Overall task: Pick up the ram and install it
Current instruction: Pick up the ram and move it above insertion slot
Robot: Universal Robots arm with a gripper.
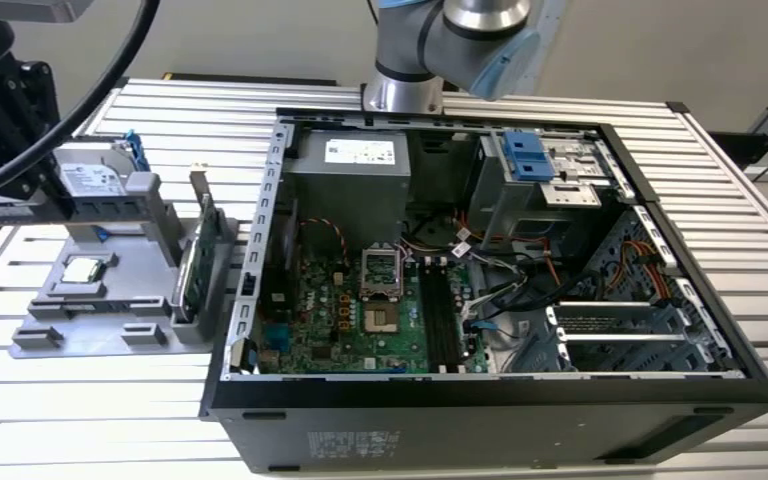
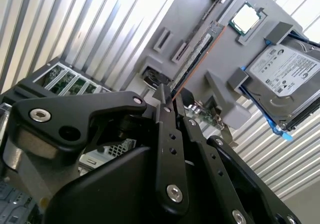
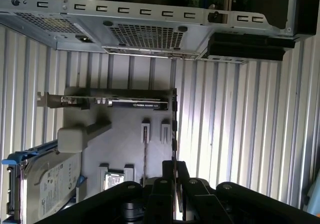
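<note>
The ram (image 2: 192, 56) is held in the pincer, above the gray holder (image 2: 227, 51) on the bench (image 1: 91, 425), beside the computer box (image 1: 491, 395). The pincer (image 2: 172, 91) is closed on it. Coming down crooked, it could hit the big card (image 3: 115, 103).

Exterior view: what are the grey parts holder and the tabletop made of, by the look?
Grey parts holder: probably plastic, possibly printed. It is matte, one uniform grey, with blocky clips that look formed in one piece with the base. Tabletop: looks like bare aluminium profile, a pale satin metal with long parallel grooves. Sight alone confirms neither.
</note>
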